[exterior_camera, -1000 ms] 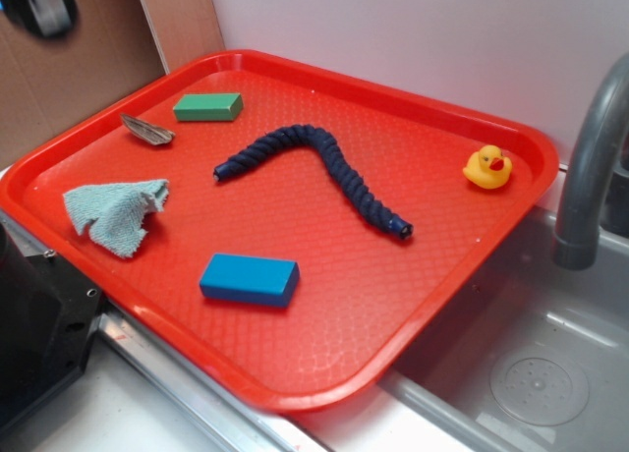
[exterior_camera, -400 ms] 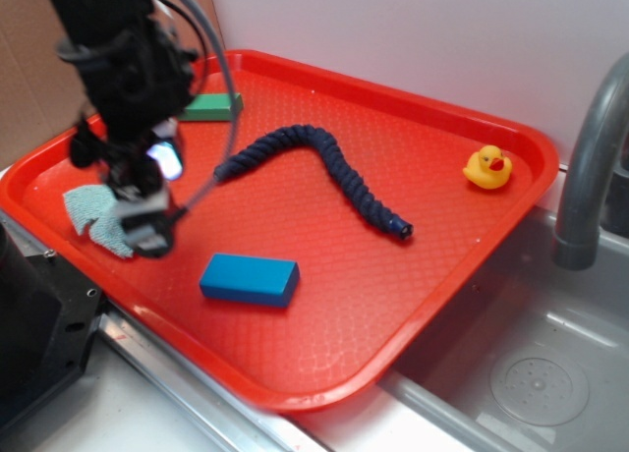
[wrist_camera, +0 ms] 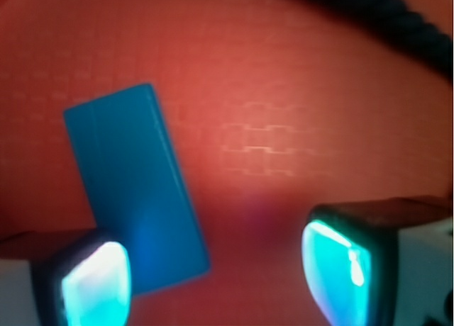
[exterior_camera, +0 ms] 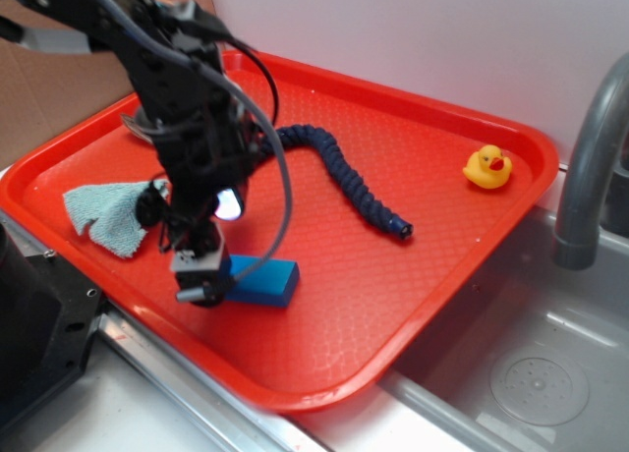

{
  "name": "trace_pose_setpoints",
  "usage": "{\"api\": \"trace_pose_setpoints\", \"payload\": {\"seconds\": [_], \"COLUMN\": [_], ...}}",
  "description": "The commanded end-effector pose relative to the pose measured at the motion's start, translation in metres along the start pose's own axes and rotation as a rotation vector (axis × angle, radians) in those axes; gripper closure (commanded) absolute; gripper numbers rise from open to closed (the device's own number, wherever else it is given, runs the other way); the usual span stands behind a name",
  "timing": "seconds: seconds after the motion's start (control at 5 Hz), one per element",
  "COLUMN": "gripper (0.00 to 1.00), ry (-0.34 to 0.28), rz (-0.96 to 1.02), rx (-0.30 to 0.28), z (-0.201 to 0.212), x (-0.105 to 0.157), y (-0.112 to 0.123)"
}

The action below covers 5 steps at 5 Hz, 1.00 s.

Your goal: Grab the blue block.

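My gripper (wrist_camera: 216,269) hangs over the red tray (exterior_camera: 432,275), fingers (wrist_camera: 340,259) wide; the blue block (wrist_camera: 135,184) lies off-centre under my left finger, ungrasped. Centring, lowering, closing remain.

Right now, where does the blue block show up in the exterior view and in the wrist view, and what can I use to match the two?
Exterior: the blue block lies near the front edge of the red tray, its left end hidden behind the gripper.
Wrist: the block fills the left half, tilted, its lower end beside the left fingertip.
Shared landmark: the dark navy rope, mid-tray in the exterior view, top right corner in the wrist view.
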<state>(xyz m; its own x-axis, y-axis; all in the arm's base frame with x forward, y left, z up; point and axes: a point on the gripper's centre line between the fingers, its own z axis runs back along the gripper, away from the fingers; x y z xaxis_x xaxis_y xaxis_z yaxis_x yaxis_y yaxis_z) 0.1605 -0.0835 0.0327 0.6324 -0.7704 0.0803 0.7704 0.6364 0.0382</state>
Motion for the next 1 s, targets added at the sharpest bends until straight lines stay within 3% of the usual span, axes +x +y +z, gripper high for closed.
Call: {"api": "trace_pose_setpoints", "payload": {"seconds": [0.0,0.2,0.4,0.6,0.8], "gripper": [0.0,0.0,0.0,0.0,0.0], "ry": [-0.039,-0.075,-0.069,-0.123,-0.192], "rz": [-0.029,-0.026,-0.043,-0.027,-0.22], "rx": [-0.08,-0.06,-0.032,0.033,-0.016], "z": [-0.003,0.01,0.013,0.058,0.087], "x": [0.0,-0.005,-0.003,0.001,0.028], "y": [-0.018,-0.022,-0.018,0.0,0.016]}}
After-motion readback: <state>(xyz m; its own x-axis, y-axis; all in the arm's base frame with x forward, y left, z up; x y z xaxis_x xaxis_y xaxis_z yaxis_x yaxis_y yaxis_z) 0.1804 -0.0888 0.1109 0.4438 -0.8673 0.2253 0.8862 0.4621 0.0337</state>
